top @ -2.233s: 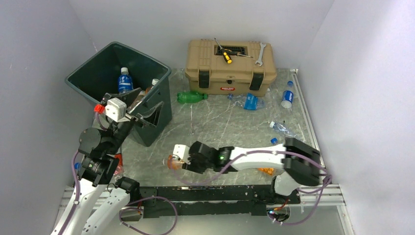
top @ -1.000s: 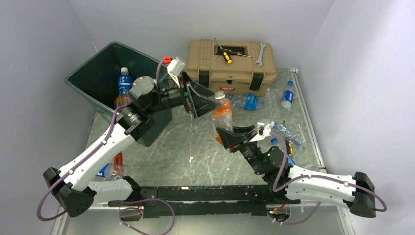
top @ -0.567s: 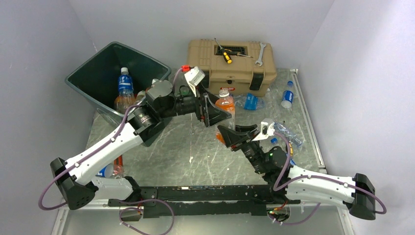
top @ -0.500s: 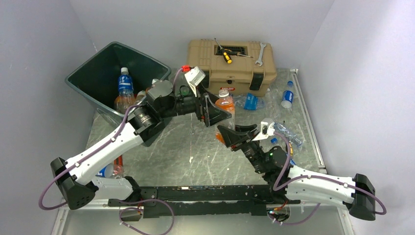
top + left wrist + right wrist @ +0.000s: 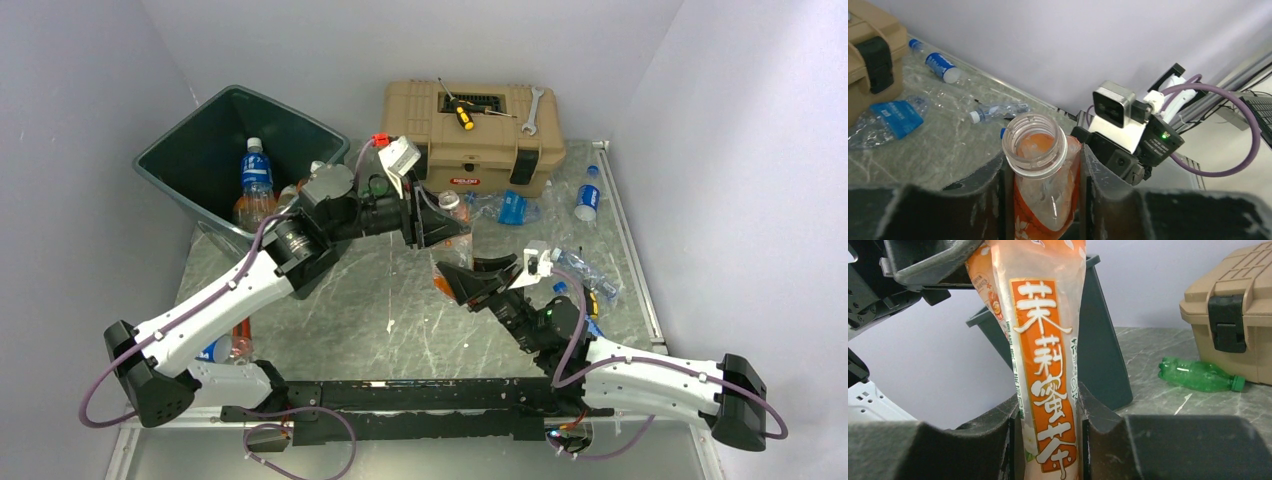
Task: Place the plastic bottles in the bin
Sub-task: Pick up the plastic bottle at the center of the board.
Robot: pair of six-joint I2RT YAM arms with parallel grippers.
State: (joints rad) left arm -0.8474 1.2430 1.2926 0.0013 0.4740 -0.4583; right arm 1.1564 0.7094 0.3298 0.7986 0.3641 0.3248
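A crushed orange-labelled plastic bottle (image 5: 447,240) hangs upright over the table's middle, held at both ends. My left gripper (image 5: 443,222) is shut on its upper part just under the uncapped neck (image 5: 1034,145). My right gripper (image 5: 462,284) is shut on its lower part (image 5: 1048,375). In each wrist view the black fingers (image 5: 1094,172) press both sides of the bottle. The dark green bin (image 5: 165,142) stands at the back left with a blue-labelled bottle (image 5: 255,170) inside. More clear bottles (image 5: 510,208) lie at the back right, and a green bottle (image 5: 1198,376) lies by the bin.
A tan toolbox (image 5: 470,125) with a screwdriver (image 5: 460,112) and a wrench (image 5: 531,110) on its lid stands at the back. Bottles (image 5: 587,200) lie along the right edge, and another bottle (image 5: 238,338) lies near the left arm's base. Grey walls enclose the table.
My left gripper came from the bin to the bottle that the right gripper holds up, and its jaws have closed on the bottle's upper part. The right arm rose and moved slightly toward the back.
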